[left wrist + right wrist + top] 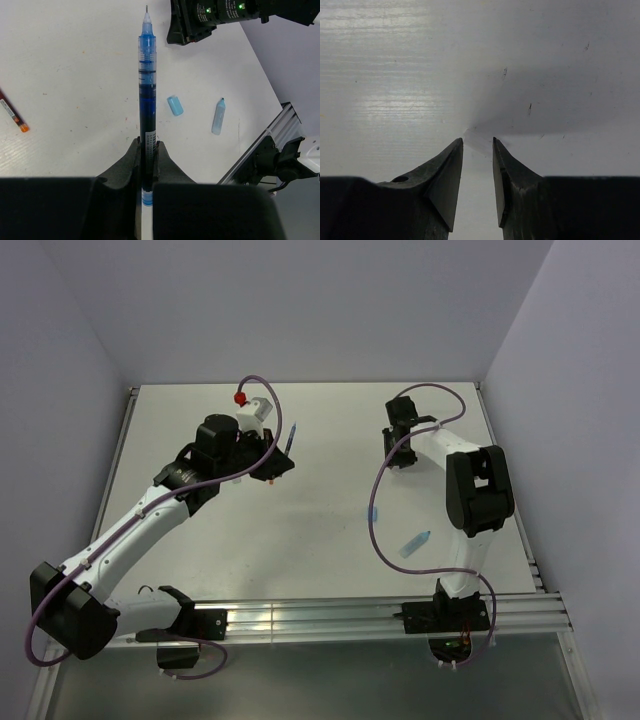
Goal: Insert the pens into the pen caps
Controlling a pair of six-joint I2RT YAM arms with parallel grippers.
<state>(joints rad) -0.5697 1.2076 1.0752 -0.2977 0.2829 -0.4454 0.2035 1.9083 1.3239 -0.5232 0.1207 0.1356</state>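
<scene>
My left gripper (272,472) is shut on the dark blue thin pen (292,438), held above the table's back middle. In the left wrist view the pen (147,90) runs straight out of the gripper (148,145), with its bare tip away from me. A light blue cap (175,105) and the uncapped light blue marker (218,116) lie on the table beyond; both also show from above, the cap (375,512) and the marker (415,544). One end of the red pen (12,114) shows at the left. My right gripper (477,142) is narrowly open and empty, low over the table (398,453). The green and yellow markers and their caps are out of view.
White walls close the table at the back and both sides. A metal rail (330,615) runs along the near edge between the arm bases. The right arm's wrist shows at the top right of the left wrist view.
</scene>
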